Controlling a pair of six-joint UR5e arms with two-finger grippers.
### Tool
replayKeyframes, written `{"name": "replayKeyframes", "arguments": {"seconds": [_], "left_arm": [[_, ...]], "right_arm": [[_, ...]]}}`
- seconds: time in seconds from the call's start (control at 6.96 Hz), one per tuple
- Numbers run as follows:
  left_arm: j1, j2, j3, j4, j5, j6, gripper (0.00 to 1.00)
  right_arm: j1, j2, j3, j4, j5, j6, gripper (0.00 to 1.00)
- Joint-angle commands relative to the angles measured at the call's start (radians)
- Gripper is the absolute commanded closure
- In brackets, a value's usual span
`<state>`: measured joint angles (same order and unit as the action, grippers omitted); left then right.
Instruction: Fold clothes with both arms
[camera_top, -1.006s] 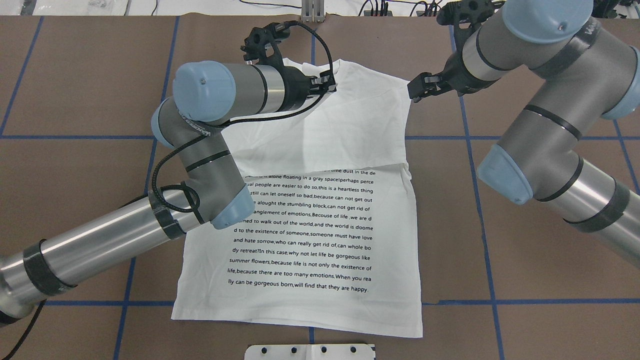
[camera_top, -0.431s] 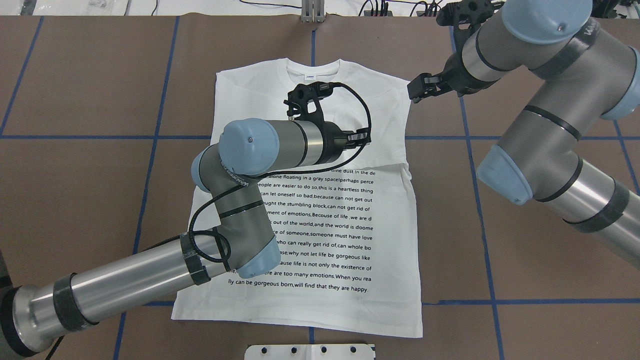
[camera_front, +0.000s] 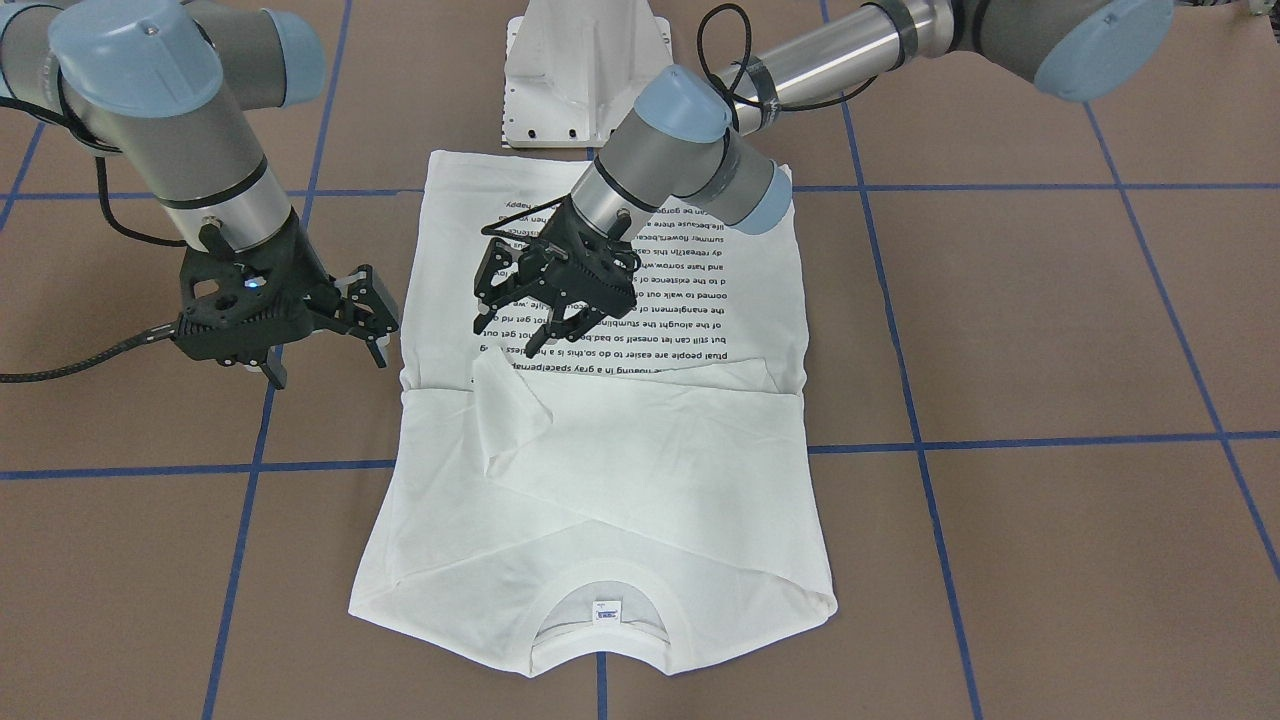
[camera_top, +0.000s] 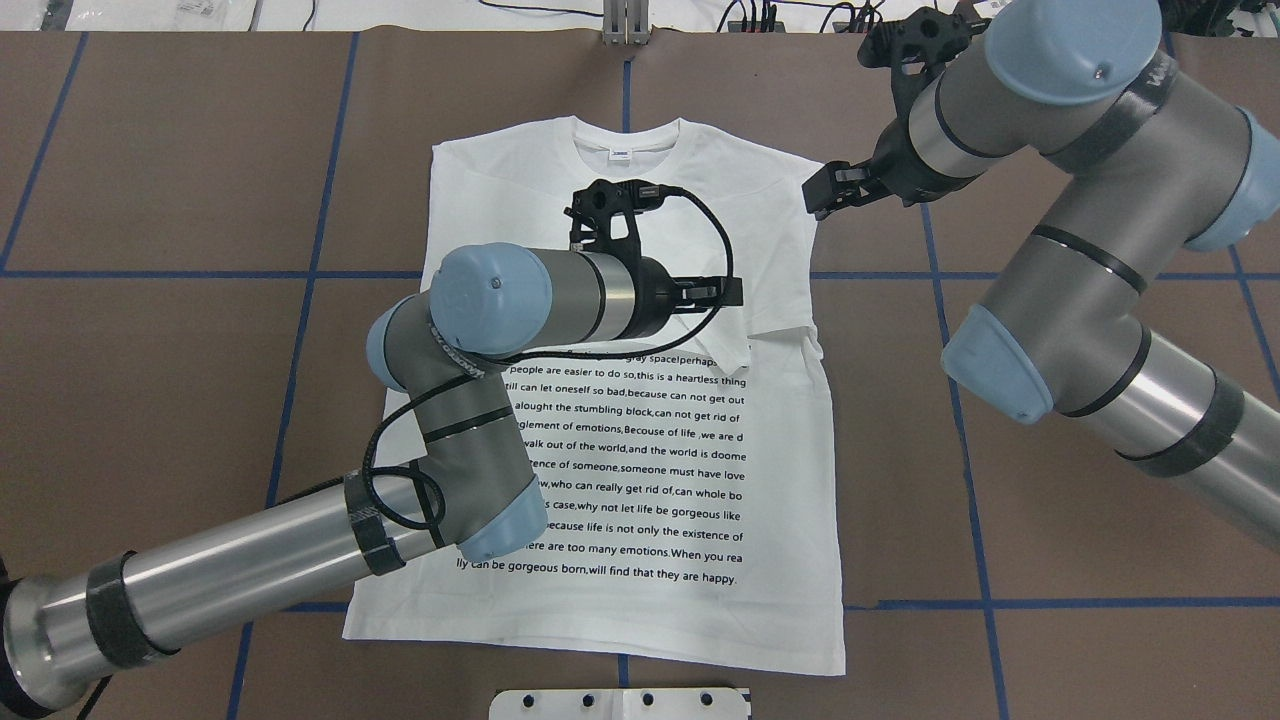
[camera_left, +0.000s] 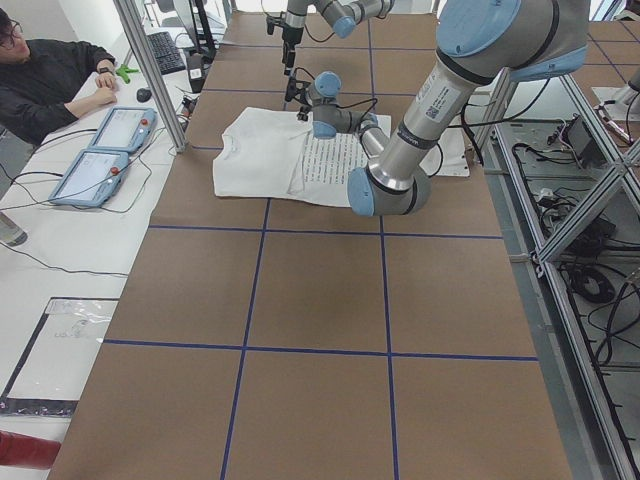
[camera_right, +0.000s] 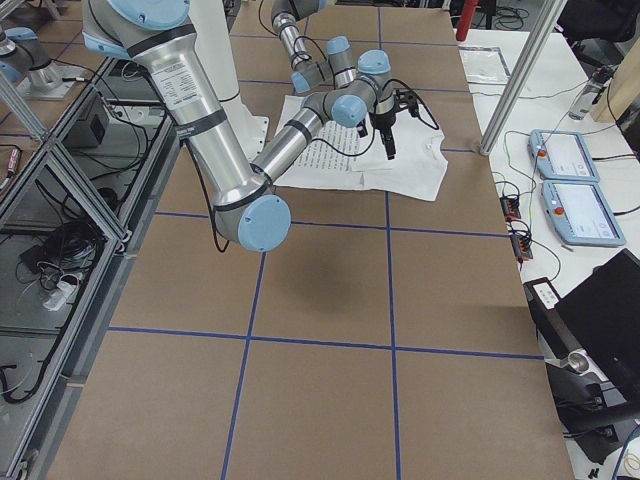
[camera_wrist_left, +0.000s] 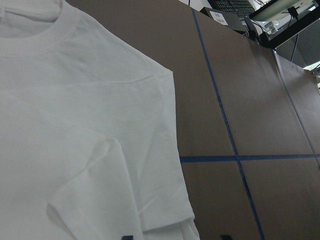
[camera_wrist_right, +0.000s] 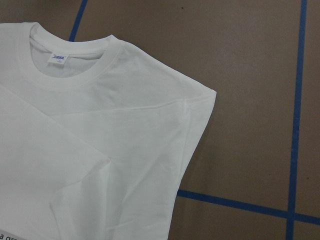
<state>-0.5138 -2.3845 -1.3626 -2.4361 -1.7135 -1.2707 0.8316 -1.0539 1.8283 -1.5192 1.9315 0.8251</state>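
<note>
The white T-shirt (camera_top: 650, 480) lies flat on the brown table, text block toward the robot and collar label (camera_top: 621, 154) at the far end. Both sleeves are folded across the chest, and one cuff (camera_front: 510, 400) lies loose over the top text line. My left gripper (camera_front: 515, 338) hovers open just above the shirt's middle, holding nothing, also seen in the overhead view (camera_top: 722, 292). My right gripper (camera_front: 330, 362) stands open beside the shirt's shoulder edge, off the cloth (camera_top: 815, 195). The wrist views show the shoulder (camera_wrist_right: 190, 105) and the folded sleeve (camera_wrist_left: 115, 190).
A white metal pedestal base (camera_front: 585, 70) stands at the robot's edge by the shirt's hem. Blue tape lines (camera_top: 900, 275) cross the brown table. A seated person (camera_left: 50, 80) and two tablets (camera_left: 100, 150) are at a side desk beyond the table's far edge.
My left arm swung from the collar area back toward the shirt's middle. A sleeve cuff now lies over the top text line. The right gripper shifted slightly toward the shirt.
</note>
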Motion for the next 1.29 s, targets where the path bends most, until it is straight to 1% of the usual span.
{"name": "replayKeyframes", "arguments": {"seconds": [0.0,0.14,0.29,0.43,0.58,0.72,0.86,1.01,1.15], "left_arm": [[-0.131,0.121,-0.193,0.229,-0.142,0.211,0.00],[-0.217,0.195,-0.284,0.318,-0.194,0.356,0.00],[-0.309,0.250,-0.306,0.334,-0.286,0.481,0.00],[-0.393,0.301,-0.308,0.335,-0.376,0.604,0.00],[-0.426,0.330,-0.312,0.330,-0.406,0.687,0.00],[-0.428,0.340,-0.314,0.330,-0.405,0.689,0.00],[-0.428,0.340,-0.314,0.328,-0.405,0.686,0.00],[-0.428,0.341,-0.314,0.327,-0.402,0.683,0.00],[-0.428,0.341,-0.316,0.325,-0.400,0.680,0.00]], "right_arm": [[-0.061,0.023,-0.015,0.002,-0.058,0.058,0.00],[-0.101,0.085,-0.056,0.001,-0.104,0.125,0.00],[-0.152,0.160,-0.142,-0.004,-0.187,0.190,0.00],[-0.193,0.237,-0.250,-0.006,-0.251,0.233,0.01],[-0.228,0.308,-0.359,-0.006,-0.307,0.259,0.04],[-0.261,0.362,-0.454,-0.004,-0.351,0.291,0.08],[-0.287,0.376,-0.506,0.029,-0.400,0.307,0.12],[-0.302,0.371,-0.538,0.068,-0.431,0.313,0.20],[-0.304,0.365,-0.547,0.076,-0.433,0.313,0.30]]}}
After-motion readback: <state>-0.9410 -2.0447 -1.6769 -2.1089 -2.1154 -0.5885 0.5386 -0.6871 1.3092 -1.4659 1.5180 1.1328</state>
